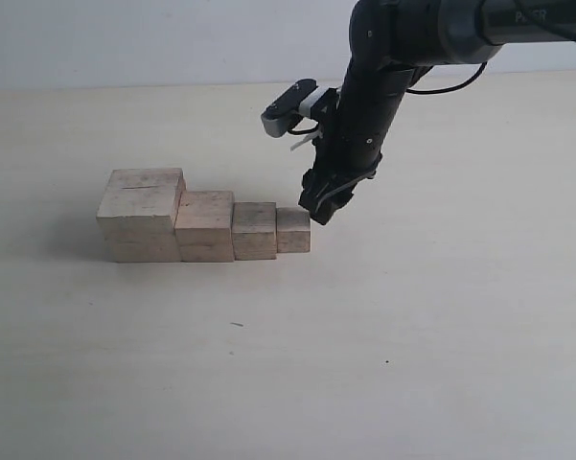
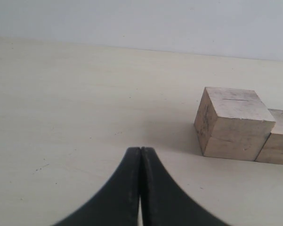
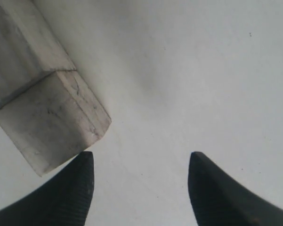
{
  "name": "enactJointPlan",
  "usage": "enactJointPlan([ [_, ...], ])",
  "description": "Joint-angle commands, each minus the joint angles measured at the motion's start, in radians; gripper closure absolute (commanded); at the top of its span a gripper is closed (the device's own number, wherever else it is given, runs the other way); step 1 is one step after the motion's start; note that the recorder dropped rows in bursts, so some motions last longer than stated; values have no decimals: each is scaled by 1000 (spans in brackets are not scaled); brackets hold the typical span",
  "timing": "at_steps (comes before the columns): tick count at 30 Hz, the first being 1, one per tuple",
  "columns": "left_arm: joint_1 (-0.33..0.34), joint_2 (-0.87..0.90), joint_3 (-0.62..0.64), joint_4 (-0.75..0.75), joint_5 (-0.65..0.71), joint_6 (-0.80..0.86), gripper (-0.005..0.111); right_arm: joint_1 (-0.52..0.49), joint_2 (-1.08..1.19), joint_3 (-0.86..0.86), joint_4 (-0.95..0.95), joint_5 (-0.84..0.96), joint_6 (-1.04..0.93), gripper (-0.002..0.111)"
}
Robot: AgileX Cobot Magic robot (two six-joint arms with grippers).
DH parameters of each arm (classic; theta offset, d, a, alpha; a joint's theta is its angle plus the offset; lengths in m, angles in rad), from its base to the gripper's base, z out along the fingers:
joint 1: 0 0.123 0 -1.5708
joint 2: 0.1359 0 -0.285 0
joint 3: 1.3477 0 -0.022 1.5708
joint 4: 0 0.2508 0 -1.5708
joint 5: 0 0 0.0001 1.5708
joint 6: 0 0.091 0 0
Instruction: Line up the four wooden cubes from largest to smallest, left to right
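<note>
Four pale wooden cubes stand side by side in a row in the exterior view: the largest (image 1: 142,215) with a thin crack at the left, then a smaller one (image 1: 205,225), a third (image 1: 255,230), and the smallest (image 1: 293,231) at the right end. My right gripper (image 1: 318,213) hangs open just right of the smallest cube (image 3: 52,122), holding nothing. In the right wrist view the right gripper (image 3: 140,160) has bare table between its fingers. My left gripper (image 2: 141,149) is shut and empty, away from the largest cube (image 2: 233,123). It does not show in the exterior view.
The pale tabletop (image 1: 412,326) spreads around the row on all sides. A plain wall (image 1: 125,43) closes the back. The right arm (image 1: 374,96) reaches down from the upper right, with its wrist camera (image 1: 289,107) sticking out to the left.
</note>
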Motion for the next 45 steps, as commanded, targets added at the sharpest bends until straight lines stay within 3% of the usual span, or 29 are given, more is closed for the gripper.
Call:
enactJointPlan([
  [1, -7, -5, 0, -3, -8, -2, 107, 2, -10, 1, 34, -17, -4, 52],
  [15, -7, -5, 0, -3, -8, -2, 107, 2, -10, 1, -108, -31, 7, 52],
  [21, -7, -5, 0, -3, -8, -2, 107, 2, -10, 1, -108, -168, 7, 52],
  [33, -7, -5, 0, -3, -8, -2, 107, 2, -10, 1, 12, -246, -3, 52],
  [45, -7, -5, 0, -3, -8, -2, 107, 2, -10, 1, 56, -160, 3, 52],
])
